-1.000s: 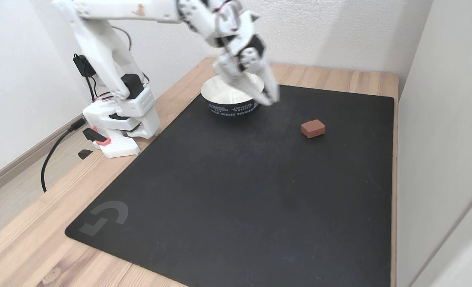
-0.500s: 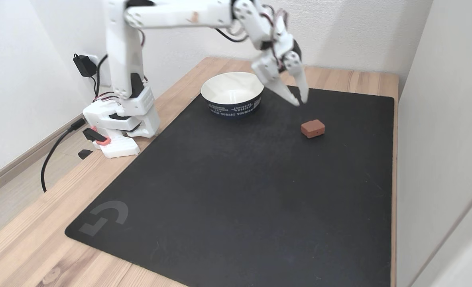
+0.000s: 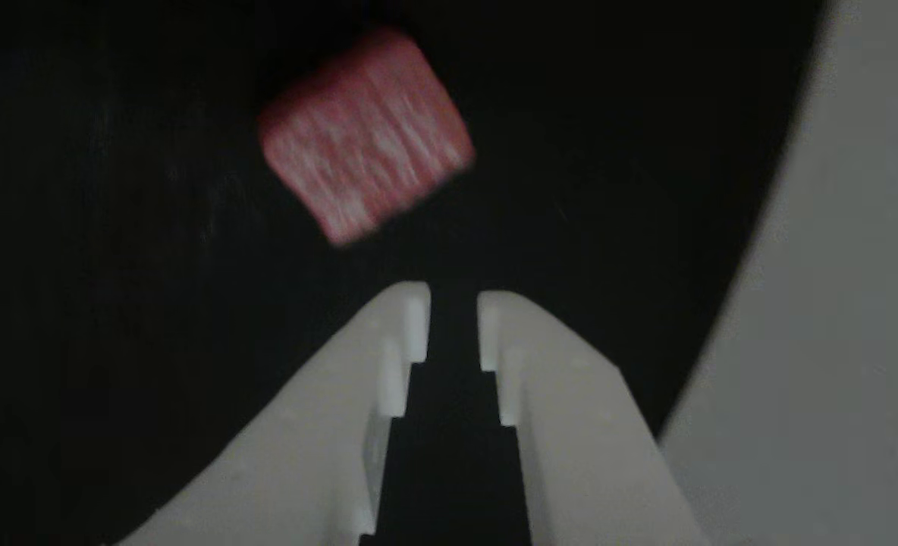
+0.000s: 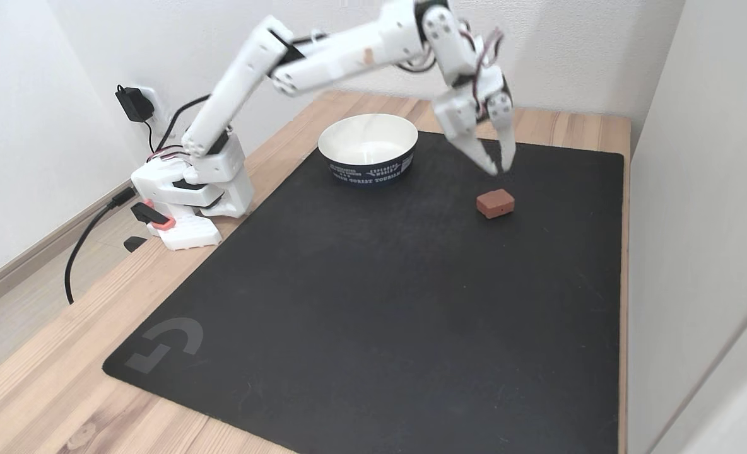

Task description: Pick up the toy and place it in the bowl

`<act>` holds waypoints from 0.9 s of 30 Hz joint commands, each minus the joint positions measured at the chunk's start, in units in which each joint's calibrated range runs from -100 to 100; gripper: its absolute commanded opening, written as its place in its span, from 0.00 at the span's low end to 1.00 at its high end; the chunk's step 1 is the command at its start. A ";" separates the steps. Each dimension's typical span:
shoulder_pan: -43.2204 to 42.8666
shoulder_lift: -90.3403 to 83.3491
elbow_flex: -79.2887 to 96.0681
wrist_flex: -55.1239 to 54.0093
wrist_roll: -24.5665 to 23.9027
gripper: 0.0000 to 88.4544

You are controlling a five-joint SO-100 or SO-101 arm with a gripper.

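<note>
Swinging away from above the bowl (image 4: 368,144), the arm has carried its gripper (image 4: 498,165) across to hover just above the toy (image 4: 495,203), evidently lining up a grasp. Its jaws stand only slightly parted and hold nothing. Untouched on the black mat (image 4: 361,302) covering the surface, the reddish-pink, white-flecked block (image 3: 365,136) lies right of the bowl in the fixed view.
</note>
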 commanded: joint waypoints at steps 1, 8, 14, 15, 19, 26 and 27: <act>-0.43 3.68 -8.12 0.78 0.46 0.03; -1.27 6.77 -10.55 0.78 0.46 0.03; -1.35 6.85 -10.55 0.70 0.46 0.03; -1.35 6.85 -10.55 0.70 0.46 0.03; -1.35 6.85 -10.55 0.70 0.46 0.03; -1.35 6.85 -10.55 0.70 0.51 0.03; -1.35 6.85 -10.55 0.70 0.57 0.03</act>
